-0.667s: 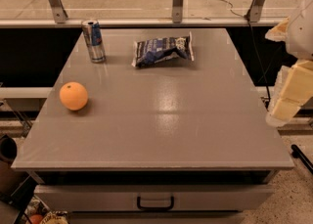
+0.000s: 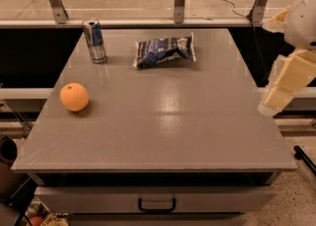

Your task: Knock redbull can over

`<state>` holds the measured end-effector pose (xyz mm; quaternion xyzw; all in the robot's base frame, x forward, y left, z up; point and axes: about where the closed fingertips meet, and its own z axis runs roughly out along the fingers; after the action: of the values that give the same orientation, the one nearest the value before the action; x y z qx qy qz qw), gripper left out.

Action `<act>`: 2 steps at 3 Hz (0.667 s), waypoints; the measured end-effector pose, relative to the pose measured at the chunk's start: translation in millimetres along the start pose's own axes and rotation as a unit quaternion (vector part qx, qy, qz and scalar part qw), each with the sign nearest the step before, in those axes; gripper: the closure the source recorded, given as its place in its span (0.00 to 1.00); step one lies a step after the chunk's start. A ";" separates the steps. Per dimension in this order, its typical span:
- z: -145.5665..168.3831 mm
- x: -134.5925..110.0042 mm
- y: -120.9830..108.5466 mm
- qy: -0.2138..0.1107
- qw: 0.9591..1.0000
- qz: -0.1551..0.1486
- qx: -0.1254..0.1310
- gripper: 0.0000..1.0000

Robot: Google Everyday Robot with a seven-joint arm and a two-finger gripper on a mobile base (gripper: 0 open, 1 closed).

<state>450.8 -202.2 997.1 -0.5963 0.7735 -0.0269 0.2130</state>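
The redbull can point(image 2: 94, 41) stands upright at the far left corner of the grey table point(image 2: 163, 126). It is slim, silver and blue. My gripper point(image 2: 285, 84) is cream-coloured and hangs at the right edge of the view, beside the table's right side and above floor level. It is far from the can, roughly the table's whole width away, and touches nothing.
An orange point(image 2: 74, 96) sits near the table's left edge, in front of the can. A dark blue-and-white snack bag point(image 2: 164, 51) lies at the far middle, right of the can. A railing with metal posts point(image 2: 179, 0) runs behind the table. A drawer handle point(image 2: 156, 205) is below the front edge.
My gripper has shifted slightly left and up at the right edge of the view. The can, the orange and the bag have not moved.
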 end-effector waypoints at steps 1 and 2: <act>-3.5 -46.4 -22.4 -0.081 0.996 0.014 0.030 0.00; 1.3 -106.0 -45.7 -0.144 0.988 0.025 0.059 0.00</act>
<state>513.9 -116.1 1040.9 -0.5606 0.7467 0.0195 0.3575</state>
